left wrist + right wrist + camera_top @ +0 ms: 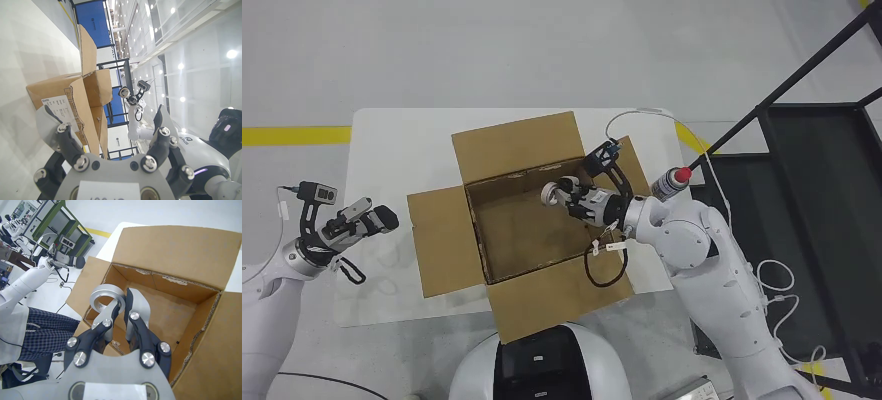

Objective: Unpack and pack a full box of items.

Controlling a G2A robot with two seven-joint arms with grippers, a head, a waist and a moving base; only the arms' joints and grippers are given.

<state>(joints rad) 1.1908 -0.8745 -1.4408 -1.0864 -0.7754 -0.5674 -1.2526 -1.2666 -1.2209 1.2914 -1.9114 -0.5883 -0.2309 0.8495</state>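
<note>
Top view, contents as seen.

1. Cardboard box (517, 148): stands open on the white worktop (392, 140), with all four flaps folded outward.

2. Right hand (567, 193): held above the box's open mouth, close to the wall nearest its own arm. The fingers pinch a metal ring (553, 192). In the right wrist view one finger passes through the ring's hole and the other presses the outer wall. The ring is silver and flat-faced. It sits at the fingertips in the air, clear of the box floor. Below the hand the floor shows brown board and a small dark speck (177, 342).

3. Left hand (385, 218): fingers spread wide with nothing between them. It hangs over the worktop's margin, well apart from the box, beyond the flap that folds out toward it. In the left wrist view the box stands ahead of the fingertips, its labelled side wall facing the hand.

4. Spray can with a red cap (673, 182): on the worktop behind the right hand, just beside that arm's forearm and near the box flap on that side. Whether it stands upright or leans cannot be told.
</note>
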